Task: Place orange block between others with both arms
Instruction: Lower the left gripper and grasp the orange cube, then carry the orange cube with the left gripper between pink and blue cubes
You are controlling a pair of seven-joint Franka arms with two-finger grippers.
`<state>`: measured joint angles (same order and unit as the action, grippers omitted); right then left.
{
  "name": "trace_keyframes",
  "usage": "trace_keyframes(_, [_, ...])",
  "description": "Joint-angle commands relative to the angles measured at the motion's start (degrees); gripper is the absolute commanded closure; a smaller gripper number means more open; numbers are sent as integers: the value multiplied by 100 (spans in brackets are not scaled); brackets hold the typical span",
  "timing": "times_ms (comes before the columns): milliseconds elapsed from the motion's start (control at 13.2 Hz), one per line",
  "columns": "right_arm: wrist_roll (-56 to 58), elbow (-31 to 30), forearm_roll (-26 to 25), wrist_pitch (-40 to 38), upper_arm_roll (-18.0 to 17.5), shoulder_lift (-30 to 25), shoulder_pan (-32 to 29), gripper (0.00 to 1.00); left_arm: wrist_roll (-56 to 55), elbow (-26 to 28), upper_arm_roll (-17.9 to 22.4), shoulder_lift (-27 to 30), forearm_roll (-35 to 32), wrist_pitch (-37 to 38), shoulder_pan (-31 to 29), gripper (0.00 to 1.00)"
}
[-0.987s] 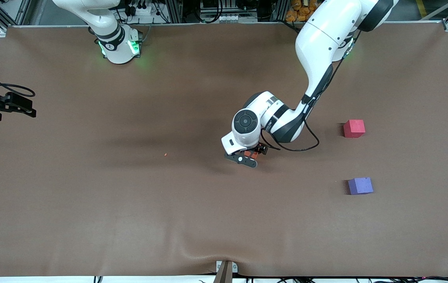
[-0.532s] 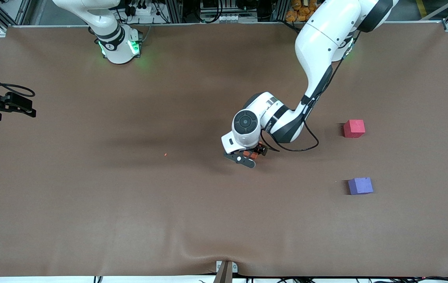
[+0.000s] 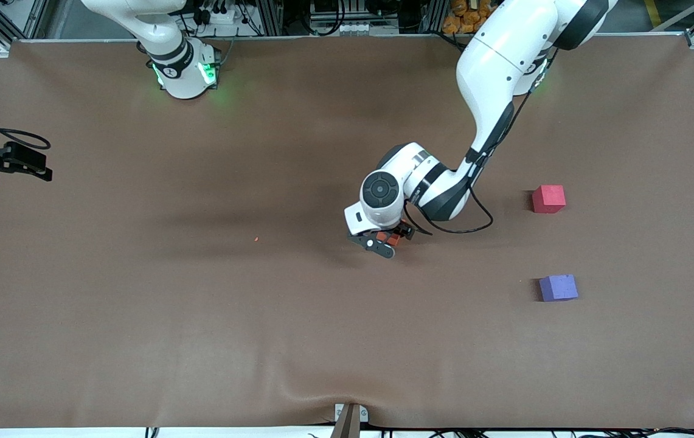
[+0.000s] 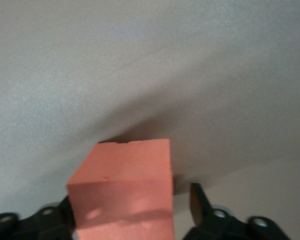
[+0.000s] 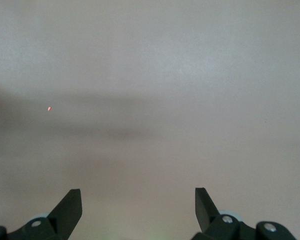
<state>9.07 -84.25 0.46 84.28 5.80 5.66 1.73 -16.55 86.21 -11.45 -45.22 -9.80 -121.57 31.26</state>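
The orange block [image 3: 390,240] rests on the brown table, mostly hidden under the left arm's wrist. My left gripper [image 3: 386,241] is down around it. In the left wrist view the orange block [image 4: 124,192] fills the space between the jaws of the left gripper [image 4: 130,202]; one finger lies against it and the other finger [image 4: 196,200] stands a small gap off. The red-pink cube [image 3: 548,199] and the purple-blue cube [image 3: 558,287] sit apart toward the left arm's end, the purple-blue one nearer the front camera. My right gripper [image 3: 41,168] waits open at the right arm's end, nothing between its fingers [image 5: 70,205].
A tiny orange crumb [image 3: 256,239] lies on the brown mat [image 3: 201,316] toward the right arm's end from the block. A metal clamp [image 3: 350,417] sits at the table's front edge. A wide stretch of bare mat separates the two cubes.
The left gripper's jaws have drawn in around the orange block, and its hand has shifted slightly. The right gripper has barely moved.
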Motion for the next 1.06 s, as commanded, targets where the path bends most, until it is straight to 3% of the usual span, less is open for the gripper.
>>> trace_keyframes(0, [51,338,-108,-586,-18,-65,3,0,161,53,20,57,22,-42,-15,85])
trace_keyframes(76, [51,391,-108,-675,-27,-65,12,0,100,45,20,75,22,-33,-58,100])
trace_keyframes(304, [60,409,-116,-659,-18,-56,3,0,108,62,11,530,83,89,-610,100])
trace_keyframes(684, [60,409,-116,-632,-27,-56,3,0,372,299,-33,1655,66,1335,-1709,100])
trace_keyframes(987, [60,409,-108,-606,-27,-39,12,0,425,1229,-33,2333,-232,1461,-2474,100])
